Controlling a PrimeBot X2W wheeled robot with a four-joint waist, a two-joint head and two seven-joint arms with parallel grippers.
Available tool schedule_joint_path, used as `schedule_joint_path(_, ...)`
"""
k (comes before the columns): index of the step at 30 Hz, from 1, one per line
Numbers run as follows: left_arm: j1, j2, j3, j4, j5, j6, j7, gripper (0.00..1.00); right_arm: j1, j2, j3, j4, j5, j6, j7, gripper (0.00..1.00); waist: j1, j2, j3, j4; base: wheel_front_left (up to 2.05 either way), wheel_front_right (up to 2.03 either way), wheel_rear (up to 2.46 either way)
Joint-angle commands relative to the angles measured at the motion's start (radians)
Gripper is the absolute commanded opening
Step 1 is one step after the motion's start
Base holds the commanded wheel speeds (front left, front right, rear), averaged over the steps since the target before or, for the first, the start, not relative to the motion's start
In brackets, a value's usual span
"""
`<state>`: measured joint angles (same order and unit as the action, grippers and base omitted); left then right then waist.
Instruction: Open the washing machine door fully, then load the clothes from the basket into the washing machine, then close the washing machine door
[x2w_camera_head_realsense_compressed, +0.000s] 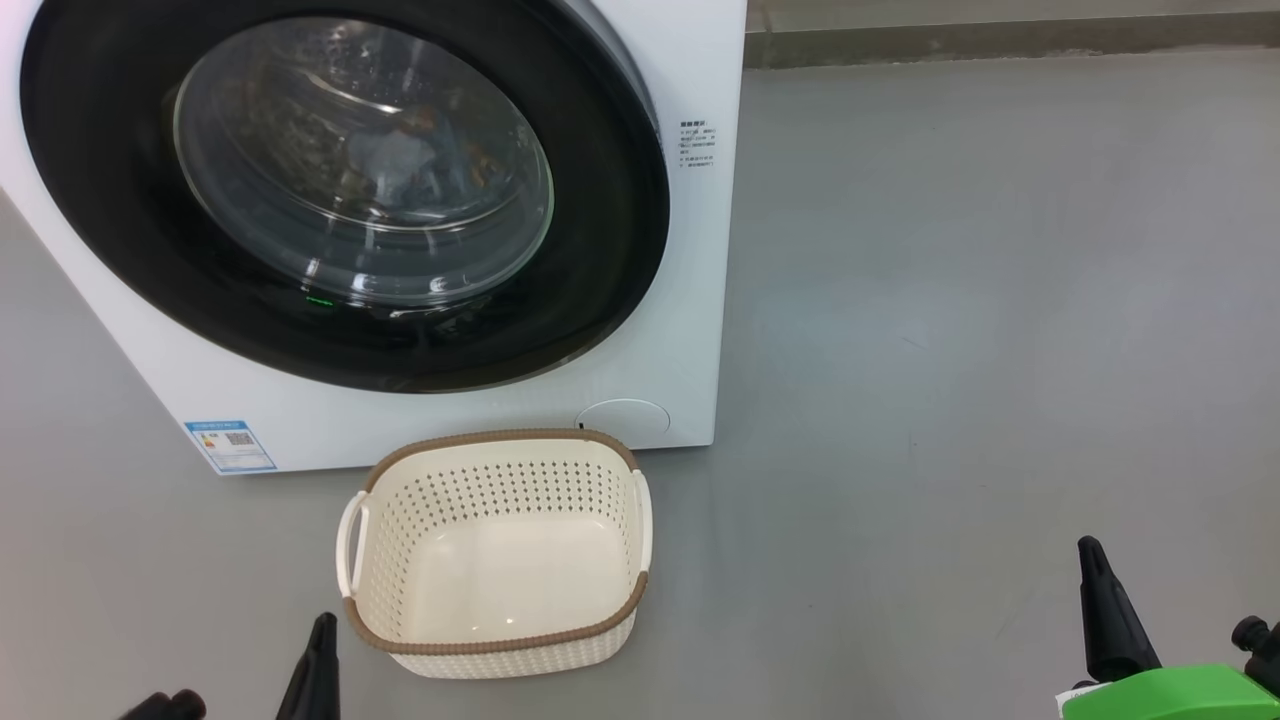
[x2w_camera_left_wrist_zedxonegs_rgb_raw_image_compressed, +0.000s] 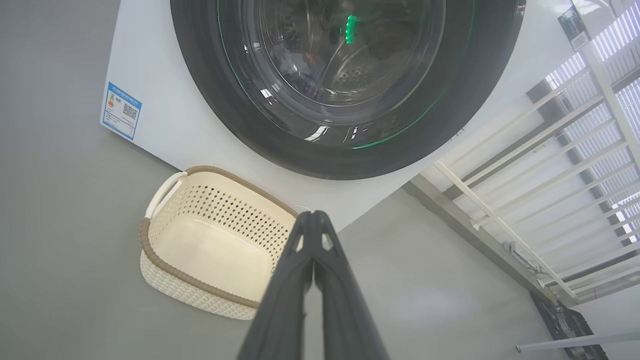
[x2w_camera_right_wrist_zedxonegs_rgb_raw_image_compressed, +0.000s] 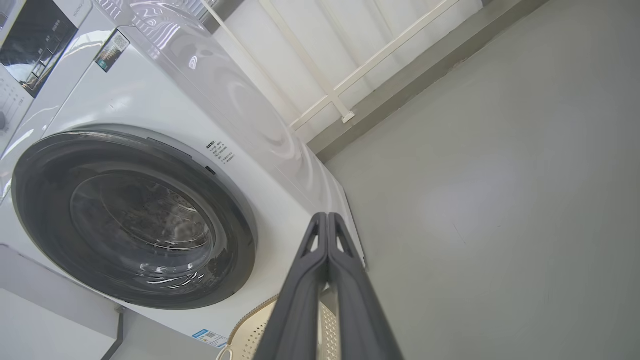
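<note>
The white washing machine (x2w_camera_head_realsense_compressed: 690, 330) stands at the upper left, its round black-rimmed door (x2w_camera_head_realsense_compressed: 600, 250) flat against the front. Through the glass bowl the clothes (x2w_camera_head_realsense_compressed: 400, 160) show as a pale blue and orange heap in the drum. On the floor before it sits the cream basket (x2w_camera_head_realsense_compressed: 500, 555), nothing inside. Low at the left, my left gripper (x2w_camera_head_realsense_compressed: 320, 630) is beside the basket, shut with fingers together (x2w_camera_left_wrist_zedxonegs_rgb_raw_image_compressed: 314, 220). My right gripper (x2w_camera_head_realsense_compressed: 1092, 555) is at the lower right, away from the basket, also shut (x2w_camera_right_wrist_zedxonegs_rgb_raw_image_compressed: 327, 220).
Grey floor (x2w_camera_head_realsense_compressed: 950, 350) spreads to the right of the washer. A blue label sticker (x2w_camera_head_realsense_compressed: 230, 445) marks the washer's lower left corner. A white railing and wall (x2w_camera_left_wrist_zedxonegs_rgb_raw_image_compressed: 550, 165) stand behind and beside the machine. A green part (x2w_camera_head_realsense_compressed: 1170, 695) of my right arm shows at the bottom right.
</note>
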<state>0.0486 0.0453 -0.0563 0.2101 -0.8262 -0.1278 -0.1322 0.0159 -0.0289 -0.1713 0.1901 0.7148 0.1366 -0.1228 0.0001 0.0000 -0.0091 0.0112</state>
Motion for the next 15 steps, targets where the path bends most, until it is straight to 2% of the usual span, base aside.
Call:
schedule_joint_path(1,-0.054,0.015,0.021,-0.019,-0.023,-0.001,0.003,0.0,-0.041,-0.011,0.014,-0.019,0.03,-0.002,0.01,0.0,-0.0001,0.0,0.0,0.0,0.0,0.0,0.0)
schedule_joint_path(15,-0.072,0.018,0.042,-0.009,-0.167,-0.001,0.042,0.0,-0.056,-0.013,0.022,-0.006,0.188,-0.003,0.052,0.0,-0.0001,0.0,0.002,-0.002,0.0,0.0,0.0)
